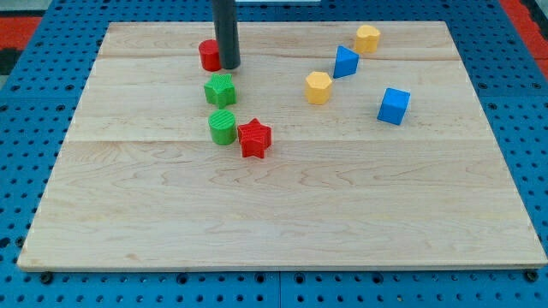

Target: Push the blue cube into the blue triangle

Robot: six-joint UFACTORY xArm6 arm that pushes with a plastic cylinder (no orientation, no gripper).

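The blue cube (394, 105) sits at the view's right on the wooden board (282, 214). The blue triangle (345, 62) lies up and to the left of it, a short gap apart. My tip (229, 66) is at the view's upper left, touching the right side of a red cylinder (209, 55), far left of both blue blocks.
A yellow hexagon block (318, 87) lies just lower left of the blue triangle, and another yellow block (367, 38) lies upper right of it. A green star (220, 89), a green cylinder (223, 127) and a red star (253, 138) stand below my tip.
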